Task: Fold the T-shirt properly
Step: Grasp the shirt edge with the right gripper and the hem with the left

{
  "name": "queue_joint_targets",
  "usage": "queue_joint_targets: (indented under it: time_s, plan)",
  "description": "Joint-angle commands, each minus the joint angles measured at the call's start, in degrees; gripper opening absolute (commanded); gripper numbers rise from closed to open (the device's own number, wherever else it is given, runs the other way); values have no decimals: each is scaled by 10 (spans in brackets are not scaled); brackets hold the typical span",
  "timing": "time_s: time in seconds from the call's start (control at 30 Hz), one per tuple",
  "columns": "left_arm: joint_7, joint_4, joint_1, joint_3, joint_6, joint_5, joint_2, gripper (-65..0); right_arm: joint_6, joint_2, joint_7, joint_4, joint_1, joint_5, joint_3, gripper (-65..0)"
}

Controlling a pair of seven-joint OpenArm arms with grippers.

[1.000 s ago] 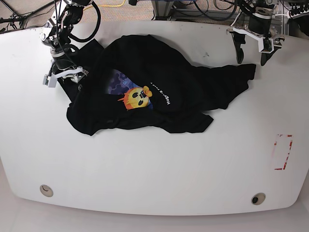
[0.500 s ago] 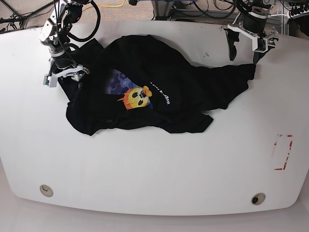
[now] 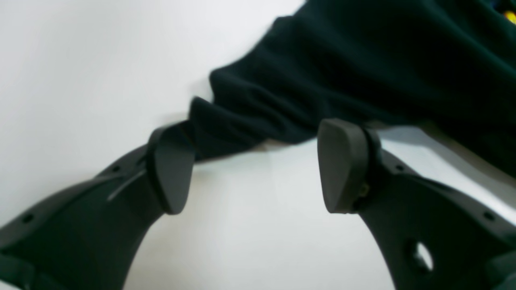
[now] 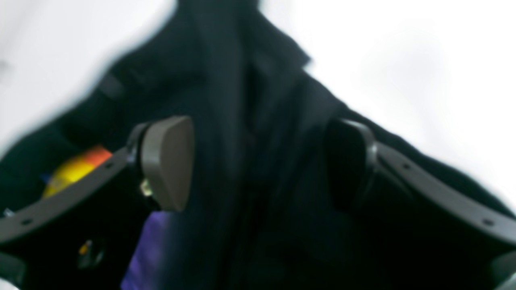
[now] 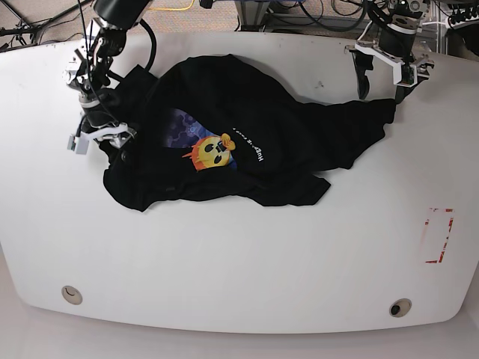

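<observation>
This was a robotics lab or test bench rather than a home. A broad white table (image 5: 239,262) with rounded corners filled the view, with two round fittings (image 5: 72,294) set into its near edge and a rectangle of red tape (image 5: 438,235) marked on its right side. Beyond the far edge ran bundles of loose black cables (image 5: 314,15) and one yellow cable (image 5: 176,7) across a carpeted floor, beside metal frame legs (image 5: 254,13), and two robot arms were mounted at the far left and far right corners.

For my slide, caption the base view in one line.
Crumpled black T-shirt on white table, open left gripper and right gripper at its opposite ends.
</observation>
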Motion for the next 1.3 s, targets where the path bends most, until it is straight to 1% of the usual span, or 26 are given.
queue_joint_targets:
  time_s: [0.0, 0.13, 0.2, 0.27, 0.53, 0.6, 0.93, 1.0, 1.27]
  plan:
    - [-14, 10, -1, -2, 3, -3, -4, -202, -4, 5, -23, -24, 15, -10, -4, -172]
    - [-11, 9, -8, -3, 4, -3, -5, -202, -5, 11, -21, -48, 28, -10, -11, -171]
    - [-4, 5, -17, -2, 2, 0, -12, -200, -8, 22, -20, -58, 30, -14, -18, -170]
    - [-2, 3, -21, -2, 2, 0, -13, -200, -9, 24, -20, -58, 30, -15, -22, -170]
    - [3, -11, -32, 1, 0, 1, -20, -200, -8, 37, -21, -43, 19, -11, -37, -170]
    - [1, -14, -33, 5, 1, -1, -22, -208, -5, 42, -32, -20, 1, -10, -45, -171]
    - [2, -21, -33, 4, 1, 2, -18, -208, -3, 49, -54, -5, -13, -12, -50, -174]
    - [-1, -16, -32, 2, 2, 2, -15, -206, -2, 49, -65, 15, -26, -8, -57, -166]
    - [-5, -9, -28, 3, 2, 1, -12, -207, -1, 41, -66, 37, -31, -8, -64, -166]
